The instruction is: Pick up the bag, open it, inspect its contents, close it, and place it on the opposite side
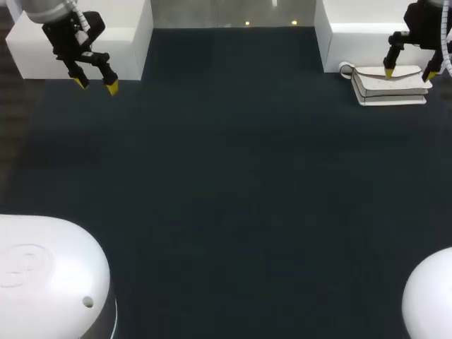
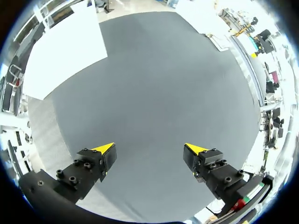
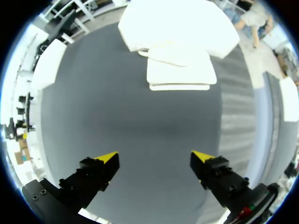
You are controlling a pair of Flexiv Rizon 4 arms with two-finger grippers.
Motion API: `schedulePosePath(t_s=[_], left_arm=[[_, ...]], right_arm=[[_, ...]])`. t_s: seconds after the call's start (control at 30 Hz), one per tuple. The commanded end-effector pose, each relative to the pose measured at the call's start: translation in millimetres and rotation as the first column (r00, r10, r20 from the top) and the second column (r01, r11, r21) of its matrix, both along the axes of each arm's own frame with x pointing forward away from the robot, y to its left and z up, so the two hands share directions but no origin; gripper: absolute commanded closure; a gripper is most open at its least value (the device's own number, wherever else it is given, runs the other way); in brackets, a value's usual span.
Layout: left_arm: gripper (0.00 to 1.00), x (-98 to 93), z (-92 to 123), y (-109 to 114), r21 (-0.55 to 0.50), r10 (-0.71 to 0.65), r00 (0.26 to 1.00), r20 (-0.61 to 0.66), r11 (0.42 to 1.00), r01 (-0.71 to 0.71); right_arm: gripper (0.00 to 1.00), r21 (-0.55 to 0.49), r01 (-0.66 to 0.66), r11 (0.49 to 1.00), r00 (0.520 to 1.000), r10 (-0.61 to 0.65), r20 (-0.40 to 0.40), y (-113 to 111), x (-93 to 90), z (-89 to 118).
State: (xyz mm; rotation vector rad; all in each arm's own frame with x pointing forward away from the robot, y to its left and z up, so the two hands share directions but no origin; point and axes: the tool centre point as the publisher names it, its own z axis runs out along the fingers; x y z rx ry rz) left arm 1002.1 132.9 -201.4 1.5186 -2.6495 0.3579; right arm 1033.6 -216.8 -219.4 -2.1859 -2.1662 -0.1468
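A white handbag (image 1: 392,86) lies flat at the far right of the dark table (image 1: 226,176), just in front of a white block (image 1: 360,28). Its long axis runs left to right. A small loop, probably a strap or handle, sticks out at its left end, and its layered edges face the near side.

The right gripper (image 1: 409,72) hangs over the bag's far edge with its yellow-tipped fingers spread apart and nothing between them. In the right wrist view the bag (image 3: 180,70) lies ahead of the right gripper (image 3: 154,156), apart from both fingers.

The left gripper (image 1: 95,85) is at the far left, by the near edge of another white block (image 1: 127,35). Its fingers are also apart and empty. The left wrist view shows only bare table under the left gripper (image 2: 149,149).
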Motion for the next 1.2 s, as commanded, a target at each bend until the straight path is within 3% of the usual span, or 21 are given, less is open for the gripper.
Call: schedulePosePath(t_s=[0.03,0.3,0.6,0.87,1.2], left_arm=[[0.00,-4.0,-13,-2,-0.221,-0.381,0.881,0.282,0.867,0.446],[0.00,-0.2,-21,-18,-0.200,-0.569,0.695,0.439,0.693,0.693],[0.00,10.2,-34,-31,-0.142,-0.632,0.497,0.594,0.526,0.839],[0.00,22.1,-46,-48,-0.106,-0.658,0.419,0.625,0.460,0.882],[0.00,39.3,-57,-68,-0.099,-0.663,0.407,0.629,0.451,0.887]], right_arm=[[0.00,0.089,0.006,0.996,1.000,-0.005,-0.015,-21,11.7,-10],[0.00,0.146,0.007,0.989,1.000,-0.004,-0.018,-44,29.4,-26],[0.00,0.211,0.024,0.977,0.999,-0.018,-0.029,-62,45.3,-41],[0.00,0.262,0.034,0.965,0.999,-0.028,-0.028,-80,57.3,-50],[0.00,0.285,0.056,0.957,0.998,-0.046,-0.042,-98,73.0,-61]])
